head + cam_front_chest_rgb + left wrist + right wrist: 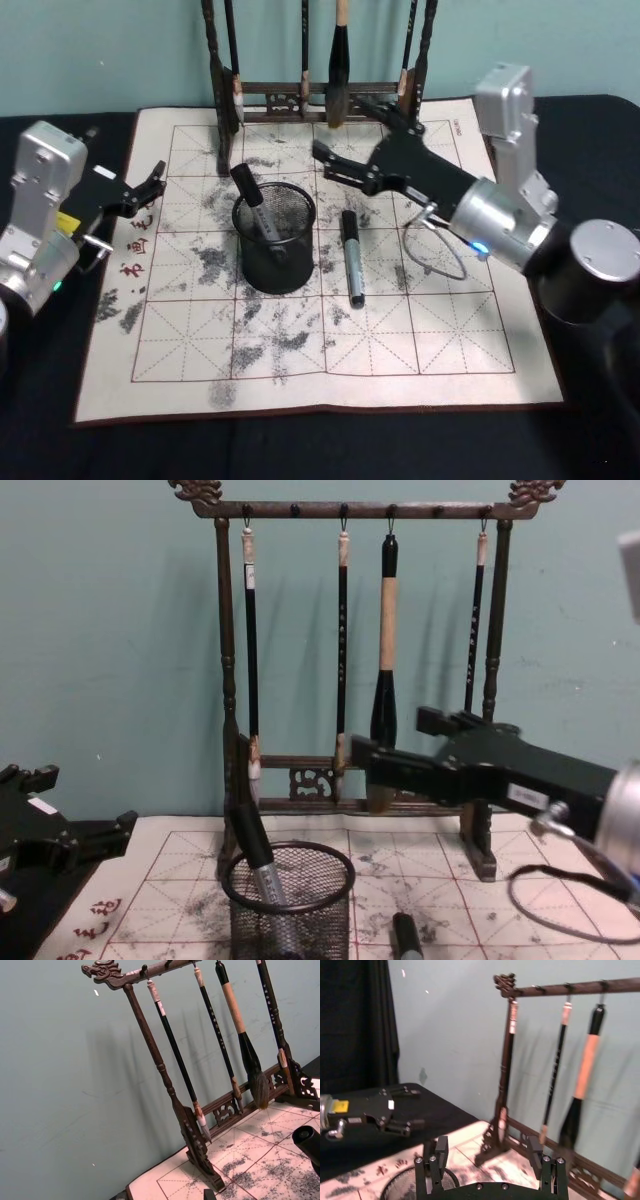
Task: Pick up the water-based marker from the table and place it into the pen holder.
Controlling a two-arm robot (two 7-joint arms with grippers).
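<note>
Inside pen holder, one marker half-hidden

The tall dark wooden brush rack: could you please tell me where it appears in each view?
Head view: the tall dark wooden brush rack stands top centre, on the far edge of the white gridded mat.
Left wrist view: leaning across the picture, against the teal wall.
Right wrist view: beyond the open right gripper, its post at.
Chest view: upright, centre, spanning most of the width.
Shared landmark: the mat under its feet.
</note>
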